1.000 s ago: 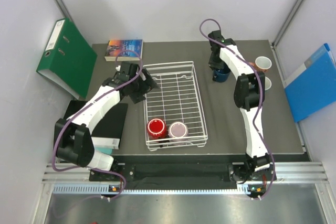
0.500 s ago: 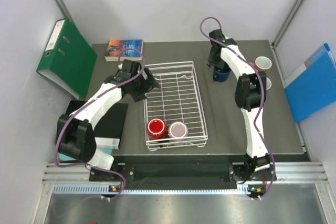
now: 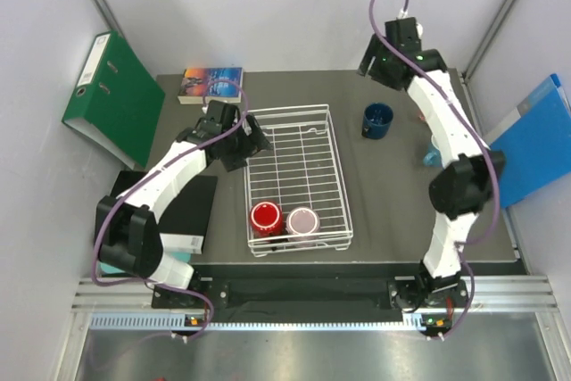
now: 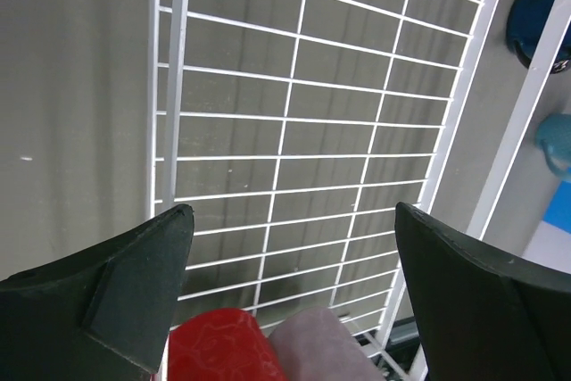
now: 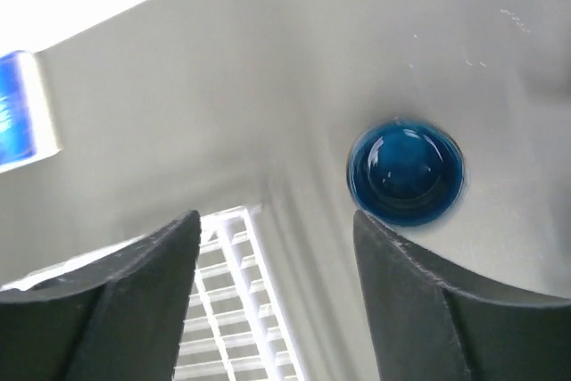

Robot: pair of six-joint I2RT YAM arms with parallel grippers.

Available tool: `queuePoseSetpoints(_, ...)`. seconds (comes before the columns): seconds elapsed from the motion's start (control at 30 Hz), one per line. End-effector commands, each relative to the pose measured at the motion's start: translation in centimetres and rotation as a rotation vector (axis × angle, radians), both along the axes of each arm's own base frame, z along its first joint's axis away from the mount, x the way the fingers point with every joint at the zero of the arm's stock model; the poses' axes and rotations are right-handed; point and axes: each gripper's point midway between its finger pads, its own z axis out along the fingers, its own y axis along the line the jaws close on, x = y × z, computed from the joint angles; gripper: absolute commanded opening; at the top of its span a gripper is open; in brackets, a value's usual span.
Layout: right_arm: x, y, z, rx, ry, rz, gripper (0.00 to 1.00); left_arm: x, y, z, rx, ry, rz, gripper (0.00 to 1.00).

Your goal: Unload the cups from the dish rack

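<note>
The white wire dish rack (image 3: 308, 122) sits mid-table. Two cups stand side by side at its near end, one red (image 3: 266, 217) and one pale mauve (image 3: 303, 220). The dark blue cup (image 3: 377, 120) stands upright on the table right of the rack, and a bit of the teal cup (image 3: 432, 158) shows behind the right arm. My right gripper (image 3: 368, 66) is raised above and behind the blue cup (image 5: 406, 171), open and empty. My left gripper (image 3: 252, 144) hovers open over the rack's far left side (image 4: 169, 86), with the red cup (image 4: 214, 345) and the mauve cup (image 4: 321, 350) ahead of it.
A green binder (image 3: 111, 95) leans at the far left and a book (image 3: 212, 82) lies behind the rack. A black box (image 3: 187, 207) lies left of the rack. A blue folder (image 3: 531, 140) stands at the right wall.
My right gripper opened, let go of the dark blue cup on the table, and lifted up and back. The left arm barely moved.
</note>
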Motion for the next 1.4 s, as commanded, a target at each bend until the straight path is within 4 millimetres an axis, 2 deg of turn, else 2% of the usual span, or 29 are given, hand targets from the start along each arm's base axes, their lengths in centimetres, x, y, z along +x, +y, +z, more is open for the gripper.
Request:
queuePoseSetpoints(0.0,-5.4,0.9,7.7,0.051,-0.209,0.096,0.75,-0.8,0.2,2.6,0.08,-0.1,-0.068,0.99)
queuePoseSetpoints(0.03,-6.5,1.0,7.9,0.057,-0.223,0.106,0.76,-1.5,-0.6,2.9,0.099,-0.119,-0.101,0.99)
queuePoseSetpoints(0.07,-8.2,1.1,10.7,0.084,-0.309,0.14,0.79,-2.1,-0.9,2.9,0.128,-0.126,-0.125,0.99)
queuePoseSetpoints(0.1,-9.4,1.2,8.3,0.077,-0.266,0.156,0.8,-2.8,-1.2,3.0,0.152,-0.127,-0.147,0.99)
queuePoseSetpoints(0.13,-10.6,1.7,8.3,0.084,-0.276,0.178,0.8,-3.7,-2.0,3.5,0.212,-0.167,-0.168,0.99)
queuePoseSetpoints(0.17,-12.5,1.9,9.7,0.106,-0.321,0.209,0.81,-4.1,-2.6,4.3,0.238,-0.198,-0.189,0.99)
queuePoseSetpoints(0.2,-13.4,2.1,7.7,0.101,-0.292,0.223,0.81,-4.9,-2.8,4.6,0.273,-0.208,-0.204,0.99)
queuePoseSetpoints(0.23,-14.6,2.7,7.3,0.105,-0.292,0.249,0.81,-5.7,-3.9,5.9,0.29,-0.252,-0.229,0.99)
queuePoseSetpoints(0.27,-16.2,2.7,8.1,0.113,-0.323,0.267,0.81,-6.2,-4.3,6.4,0.297,-0.263,-0.24,0.99)
queuePoseSetpoints(0.3,-17.3,3.2,6.0,0.107,-0.288,0.292,0.81,-6.7,-4.7,6.9,0.301,-0.272,-0.256,0.99)
queuePoseSetpoints(0.33,-18.2,3.3,5.5,0.107,-0.286,0.304,0.81,-7.7,-5.5,7.9,0.295,-0.292,-0.287,0.99)
queuePoseSetpoints(0.37,-19.5,3.2,6.0,0.119,-0.315,0.315,0.8,-8.3,-5.9,8.3,0.295,-0.304,-0.311,0.99)
queuePoseSetpoints(0.4,-20.2,3.4,4.1,0.119,-0.293,0.33,0.8,-8.9,-6.2,8.6,0.292,-0.315,-0.33,0.99)
queuePoseSetpoints(0.47,-21.8,3.2,4.1,0.139,-0.314,0.349,0.8,-10.5,-6.8,8.6,0.277,-0.316,-0.397,0.99)
queuePoseSetpoints(0.5,-22.4,3.2,2.7,0.136,-0.289,0.355,0.8,-11.0,-7.0,8.4,0.271,-0.31,-0.419,0.99)
queuePoseSetpoints(0.57,-23.5,3.2,2.5,0.156,-0.292,0.378,0.8,-12.4,-7.2,7.1,0.27,-0.276,-0.472,0.99)
queuePoseSetpoints(0.63,-24.3,3.1,1.5,0.154,-0.259,0.385,0.79,-13.8,-7.5,6.1,0.277,-0.259,-0.525,0.99)
queuePoseSetpoints(0.8,-26.0,3.3,2.1,0.178,-0.272,0.428,0.8,-16.8,-8.8,4.8,0.351,-0.261,-0.684,0.99)
queuePoseSetpoints(0.83,-26.2,3.2,2.2,0.177,-0.274,0.434,0.8,-17.7,-9.6,4.5,0.368,-0.26,-0.73,0.99)
queuePoseSetpoints(0.93,-26.6,3.2,2.7,0.18,-0.281,0.444,0.8,-18.7,-10.6,3.3,0.425,-0.25,-0.801,0.99)
queuePoseSetpoints(1.07,-27.3,2.9,3.3,0.179,-0.287,0.451,0.8,-19.6,-11.4,1.7,0.427,-0.223,-0.853,0.99)
queuePoseSetpoints(1.2,-27.8,2.8,3.2,0.179,-0.286,0.456,0.8,-19.7,-11.2,0.0,0.444,-0.203,-0.853,0.99)
queuePoseSetpoints(1.37,-28.2,2.7,2.7,0.179,-0.276,0.454,0.8,-19.5,-11.8,-1.3,0.455,-0.2,-0.876,0.99)
